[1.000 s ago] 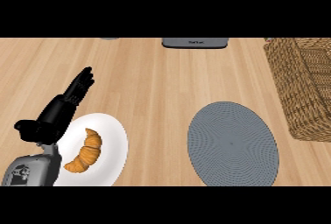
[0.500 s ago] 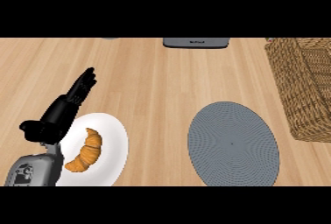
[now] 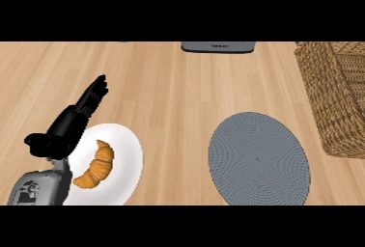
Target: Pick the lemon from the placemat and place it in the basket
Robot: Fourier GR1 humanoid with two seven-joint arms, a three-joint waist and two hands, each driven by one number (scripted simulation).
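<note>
A grey oval placemat [image 3: 259, 157] lies on the wooden counter at the lower right with nothing on it. No lemon shows anywhere in the head view. The wicker basket [image 3: 336, 94] stands at the right edge, partly cut off; its inside is not visible. My left hand [image 3: 73, 121] rests at the left with straight fingers pointing up and away, holding nothing. My right hand is out of view.
A white plate [image 3: 125, 164] with a croissant [image 3: 96, 166] on it sits at the lower left, just right of my left forearm. A dark grey appliance [image 3: 217, 46] shows at the counter's far edge, top centre.
</note>
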